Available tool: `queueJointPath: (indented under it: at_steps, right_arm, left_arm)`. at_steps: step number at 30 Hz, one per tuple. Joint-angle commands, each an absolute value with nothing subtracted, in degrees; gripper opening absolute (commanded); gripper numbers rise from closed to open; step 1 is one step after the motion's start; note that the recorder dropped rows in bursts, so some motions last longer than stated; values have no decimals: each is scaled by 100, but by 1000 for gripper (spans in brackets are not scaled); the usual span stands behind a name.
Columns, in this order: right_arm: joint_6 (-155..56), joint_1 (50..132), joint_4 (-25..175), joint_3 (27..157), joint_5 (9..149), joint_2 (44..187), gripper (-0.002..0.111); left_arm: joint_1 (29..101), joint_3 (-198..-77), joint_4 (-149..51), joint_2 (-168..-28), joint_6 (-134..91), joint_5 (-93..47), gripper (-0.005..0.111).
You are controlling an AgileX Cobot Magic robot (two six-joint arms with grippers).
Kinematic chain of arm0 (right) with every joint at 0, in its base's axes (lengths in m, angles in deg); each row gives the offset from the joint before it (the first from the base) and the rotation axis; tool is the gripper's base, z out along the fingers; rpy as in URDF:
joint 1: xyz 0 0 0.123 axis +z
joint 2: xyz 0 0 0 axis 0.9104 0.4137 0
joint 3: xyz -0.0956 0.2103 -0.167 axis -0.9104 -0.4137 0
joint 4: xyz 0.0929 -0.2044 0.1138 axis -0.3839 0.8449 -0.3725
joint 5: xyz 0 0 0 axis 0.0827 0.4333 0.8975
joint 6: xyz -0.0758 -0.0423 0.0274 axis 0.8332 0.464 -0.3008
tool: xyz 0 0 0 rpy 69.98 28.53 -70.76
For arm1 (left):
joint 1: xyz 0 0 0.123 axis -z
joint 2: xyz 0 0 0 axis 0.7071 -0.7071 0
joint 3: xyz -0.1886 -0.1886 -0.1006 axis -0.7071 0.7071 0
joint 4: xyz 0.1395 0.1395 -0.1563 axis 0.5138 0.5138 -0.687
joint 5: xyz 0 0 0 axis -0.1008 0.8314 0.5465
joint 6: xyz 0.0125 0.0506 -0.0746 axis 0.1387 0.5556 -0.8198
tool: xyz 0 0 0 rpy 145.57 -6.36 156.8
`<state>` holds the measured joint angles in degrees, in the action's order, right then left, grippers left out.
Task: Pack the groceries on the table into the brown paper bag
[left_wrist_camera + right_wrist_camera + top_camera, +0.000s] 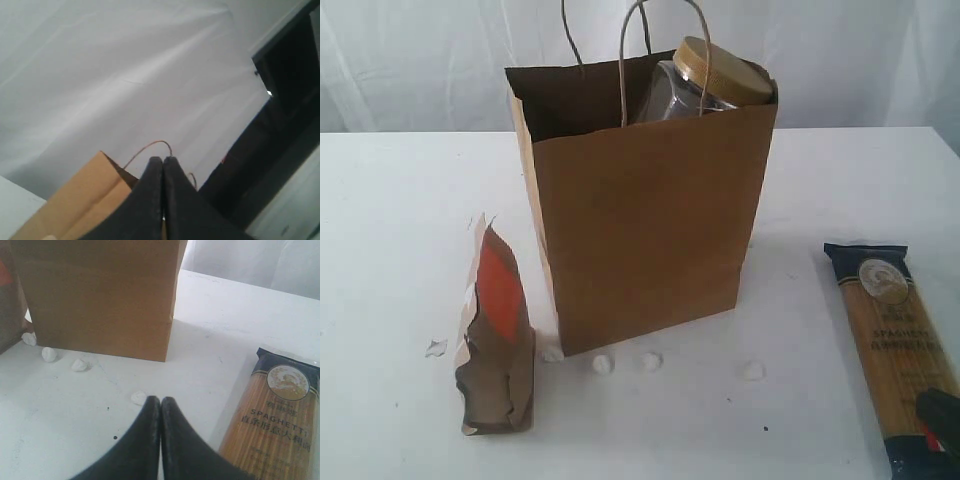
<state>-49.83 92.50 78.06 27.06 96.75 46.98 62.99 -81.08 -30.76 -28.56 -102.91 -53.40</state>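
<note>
A: On the table [400,220], dead centre: brown paper bag [640,220], upright. We see the tan-lidded clear jar [710,85] leaning, top half above the rim; the rest of the inside is hidden.
B: Outside?
A: The brown pouch [498,340] stands at the bag's 8 o'clock. The spaghetti packet [898,340] lies flat at 4 o'clock, lower end cut off by the frame.
B: Claws?
A: We read the left gripper [163,162] and right gripper [160,402] as pinched fully closed, gripping nothing.

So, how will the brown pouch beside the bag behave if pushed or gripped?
The brown pouch stands upright on a narrow base, so a high push would probably tip it. Its creased walls suggest it is soft and may buckle when squeezed.
</note>
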Motion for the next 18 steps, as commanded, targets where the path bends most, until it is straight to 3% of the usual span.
queueJointPath:
  at_steps: [1, 4, 10, 18]
  right_arm:
    - [-4983, 9206, 7816, 2678, 9646, 4646, 0]
    - [-4983, 9206, 7816, 2678, 9646, 4646, 0]
    - [-4983, 9206, 7816, 2678, 9646, 4646, 0]
    - [-4983, 9206, 7813, 2678, 9646, 4646, 0]
  left_arm:
    - [6284, -9574, 865, -3032, -13560, -3982, 0]
    - [6284, -10550, 3658, -3578, -15006, -3653, 0]
    - [6284, -11508, 4286, -5131, -15006, -4480, 0]
    - [6284, -11798, 5118, -6824, -14839, -4651, 0]
